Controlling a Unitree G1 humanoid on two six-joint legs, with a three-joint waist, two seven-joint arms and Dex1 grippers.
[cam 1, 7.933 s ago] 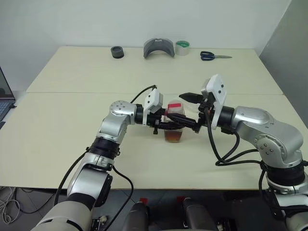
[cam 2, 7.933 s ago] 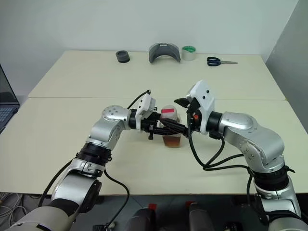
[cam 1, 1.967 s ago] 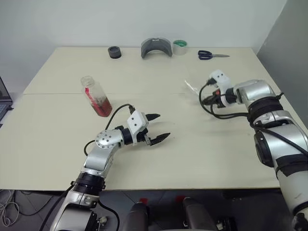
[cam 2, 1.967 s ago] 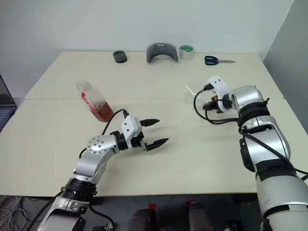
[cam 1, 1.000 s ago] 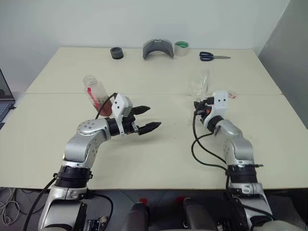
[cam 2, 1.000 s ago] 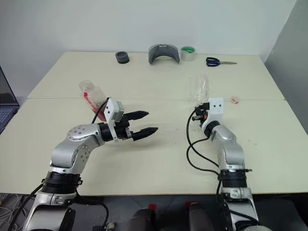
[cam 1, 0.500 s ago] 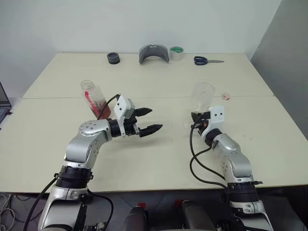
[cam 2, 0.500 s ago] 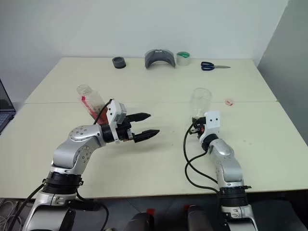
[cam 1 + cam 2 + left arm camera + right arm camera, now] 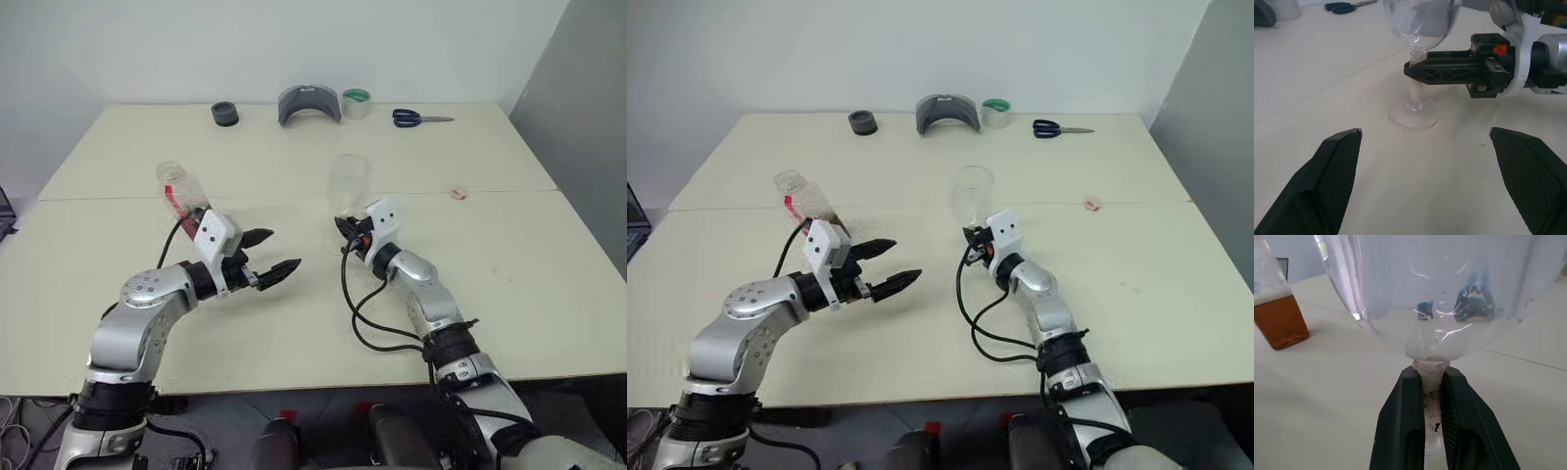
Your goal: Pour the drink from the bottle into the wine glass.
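wine glass [image 9: 349, 182]: clear
drink [image 9: 1281, 322]: amber-brown
bottle [image 9: 182, 197]: clear, red-and-white label
bench [image 9: 509, 255]: pale cream
scissors [image 9: 419, 118]: blue handles
tape roll [image 9: 356, 101]: green

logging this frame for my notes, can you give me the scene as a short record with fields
glass: clear stemmed wine glass, upright, empty, foot on the cream table
right pincer: shut on the glass stem
left pincer: open, holding nothing
bottle: small clear plastic bottle with red-and-white label, uncapped, standing beyond the left pincer
drink: amber liquid, all in the bottle
far edge: blue-handled scissors, green tape roll
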